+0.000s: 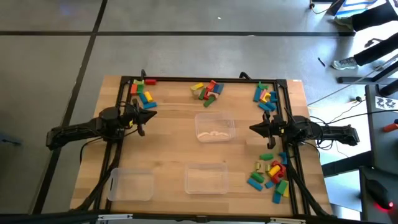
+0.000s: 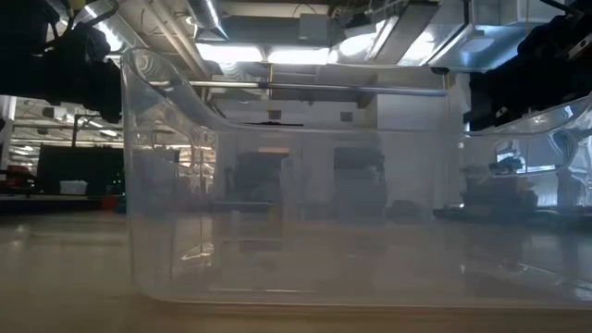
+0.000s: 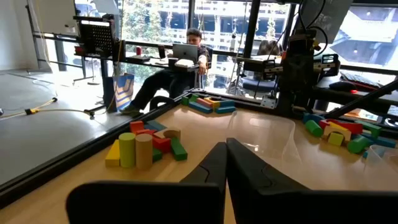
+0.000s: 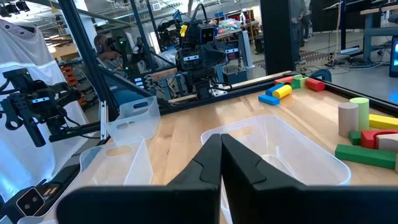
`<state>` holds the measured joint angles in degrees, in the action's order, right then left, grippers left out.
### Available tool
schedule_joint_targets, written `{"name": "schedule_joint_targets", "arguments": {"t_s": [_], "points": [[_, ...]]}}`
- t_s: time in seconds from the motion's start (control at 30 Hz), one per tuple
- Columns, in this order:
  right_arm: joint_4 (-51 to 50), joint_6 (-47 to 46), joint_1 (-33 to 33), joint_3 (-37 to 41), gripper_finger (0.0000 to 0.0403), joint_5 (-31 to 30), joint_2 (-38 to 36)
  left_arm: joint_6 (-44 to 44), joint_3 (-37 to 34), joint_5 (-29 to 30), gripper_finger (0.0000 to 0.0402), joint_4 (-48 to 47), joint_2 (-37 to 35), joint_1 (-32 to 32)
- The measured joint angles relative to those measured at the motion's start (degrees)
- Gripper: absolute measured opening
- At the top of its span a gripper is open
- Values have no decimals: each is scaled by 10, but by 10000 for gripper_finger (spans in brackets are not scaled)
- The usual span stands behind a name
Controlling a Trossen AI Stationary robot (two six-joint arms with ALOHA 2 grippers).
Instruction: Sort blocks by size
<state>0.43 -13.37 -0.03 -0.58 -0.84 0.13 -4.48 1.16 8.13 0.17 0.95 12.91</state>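
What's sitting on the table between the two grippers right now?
In the high view, one clear tray lies between the left gripper and the right gripper; no blocks there.

Between the closed left gripper point(image 1: 151, 116) and closed right gripper point(image 1: 254, 128) a clear tray point(image 1: 215, 127) blocks the straight path. Bare wood lies just ahead of each. Blocks point(image 1: 142, 93) crowd beside the left gripper, block piles point(image 1: 271, 174) flank the right.
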Motion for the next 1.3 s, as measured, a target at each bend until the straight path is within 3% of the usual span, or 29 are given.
{"name": "schedule_joint_targets", "arguments": {"t_s": [0.73, 0.9, 1.1, 1.3], "points": [[0, 0, 0, 0, 10, 0, 0, 19, -1, 1, 1, 6, 0, 0], [0, 0, 0, 0, 10, 0, 0, 93, -1, 2, 1, 72, 0, 0], [13, 0, 0, 0, 10, -5, 0, 66, -1, 4, 1, 152, 0, 0], [34, -73, 0, 0, 10, -5, 0, 76, -1, 131, 1, 155, 0, 0]]}}
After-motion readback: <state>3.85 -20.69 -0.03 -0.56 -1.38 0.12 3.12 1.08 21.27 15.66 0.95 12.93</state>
